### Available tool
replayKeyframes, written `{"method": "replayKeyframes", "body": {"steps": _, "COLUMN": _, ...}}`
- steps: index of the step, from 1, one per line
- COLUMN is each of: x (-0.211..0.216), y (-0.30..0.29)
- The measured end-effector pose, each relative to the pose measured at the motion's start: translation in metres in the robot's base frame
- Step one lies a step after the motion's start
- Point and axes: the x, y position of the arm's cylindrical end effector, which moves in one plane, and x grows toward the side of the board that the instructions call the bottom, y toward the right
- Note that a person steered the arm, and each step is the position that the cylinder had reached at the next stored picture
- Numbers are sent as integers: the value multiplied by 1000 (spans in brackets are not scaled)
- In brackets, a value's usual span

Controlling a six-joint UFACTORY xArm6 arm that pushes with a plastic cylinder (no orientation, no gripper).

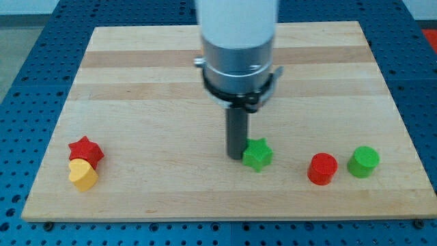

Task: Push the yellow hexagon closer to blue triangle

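Note:
My tip (236, 158) rests on the wooden board (136, 82) at the view's lower middle, touching or almost touching the left side of a green star (258, 155). A yellow block (83, 175), its exact shape hard to make out, lies far to the view's left near the board's bottom-left corner. It sits directly below a red star (86, 149) and touches it. No blue triangle shows in this view; the arm's wide body (237, 48) hides part of the board's upper middle.
A red cylinder (322, 169) and a green cylinder (363, 162) stand side by side at the view's lower right. The board's edges drop to a blue perforated table (27, 61) all around.

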Motion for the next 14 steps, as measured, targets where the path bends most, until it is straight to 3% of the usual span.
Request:
{"method": "replayKeyframes", "body": {"steps": 2, "x": 4, "y": 72}}
{"method": "replayKeyframes", "body": {"steps": 3, "x": 5, "y": 80}}
{"method": "replayKeyframes", "body": {"steps": 4, "x": -34, "y": 87}}
{"method": "replayKeyframes", "body": {"steps": 6, "x": -191, "y": 96}}
{"method": "replayKeyframes", "body": {"steps": 7, "x": -273, "y": 54}}
{"method": "replayKeyframes", "body": {"steps": 8, "x": -308, "y": -4}}
{"method": "replayKeyframes", "body": {"steps": 12, "x": -291, "y": -106}}
{"method": "replayKeyframes", "body": {"steps": 14, "x": -257, "y": -80}}
